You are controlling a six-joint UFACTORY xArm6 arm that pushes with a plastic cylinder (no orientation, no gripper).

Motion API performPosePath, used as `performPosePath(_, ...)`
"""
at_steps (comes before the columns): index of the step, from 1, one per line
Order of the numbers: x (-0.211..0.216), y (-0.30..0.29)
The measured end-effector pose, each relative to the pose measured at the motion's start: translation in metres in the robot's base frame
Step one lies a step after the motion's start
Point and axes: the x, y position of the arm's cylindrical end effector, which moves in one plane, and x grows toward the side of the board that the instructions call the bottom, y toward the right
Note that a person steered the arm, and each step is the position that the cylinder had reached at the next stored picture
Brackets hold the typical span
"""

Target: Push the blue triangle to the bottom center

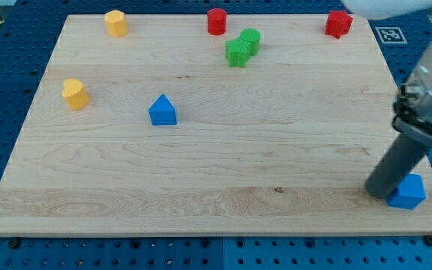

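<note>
The blue triangle point(163, 110) sits on the wooden board point(201, 165) left of centre, in the upper half. My tip point(379, 193) is at the board's bottom right, far from the triangle, touching or right beside a blue cube-like block point(408, 191). The thick dark rod rises from the tip toward the view's right edge.
A yellow block point(115, 22) at the top left, a yellow block point(74, 94) at the left, a red cylinder point(216, 21) at the top centre, a red block point(338, 23) at the top right. Two green blocks point(242, 46) touch each other below the red cylinder.
</note>
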Motion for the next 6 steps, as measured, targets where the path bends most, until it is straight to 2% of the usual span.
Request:
performPosePath(1, -0.004, 0.008)
performPosePath(3, -0.105, -0.054)
performPosePath(5, -0.188, -0.204)
performPosePath(6, -0.197, -0.278)
